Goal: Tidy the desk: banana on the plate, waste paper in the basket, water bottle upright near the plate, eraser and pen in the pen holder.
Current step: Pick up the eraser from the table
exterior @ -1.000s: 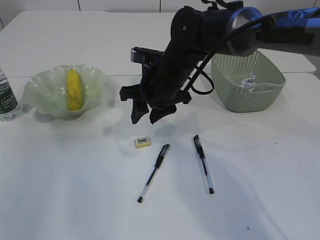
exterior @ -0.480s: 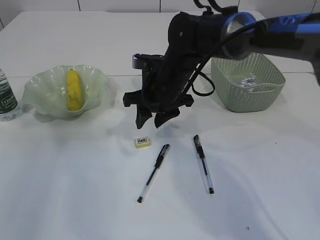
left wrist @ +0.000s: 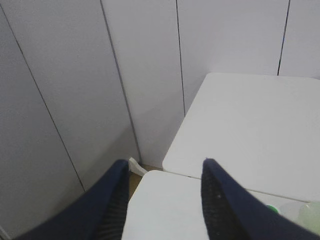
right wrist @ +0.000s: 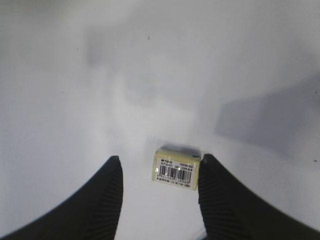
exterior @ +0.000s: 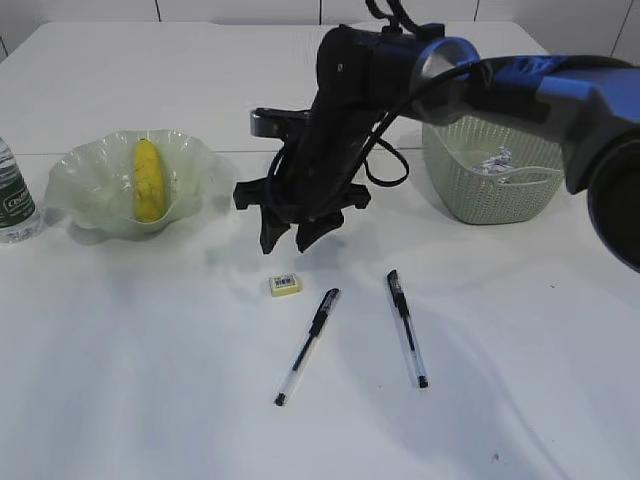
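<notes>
Hovering over desk centre: right gripper, jaws apart, nothing held, pointing down just behind eraser. Wrist cam: eraser flat on desk between the 2 fingertips, nearer 1 of them, contact unclear. Left gripper parted, empty, off past desk edge near wall. Banana in plate; water bottle upright left of plate. Waste paper in basket. 2 pens lying on desk. Pen holder mostly hidden behind arm.

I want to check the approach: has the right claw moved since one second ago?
Yes. The right claw has shifted slightly left, toward the pale green ruffled glass plate, and stands behind the small pale yellow eraser.
</notes>
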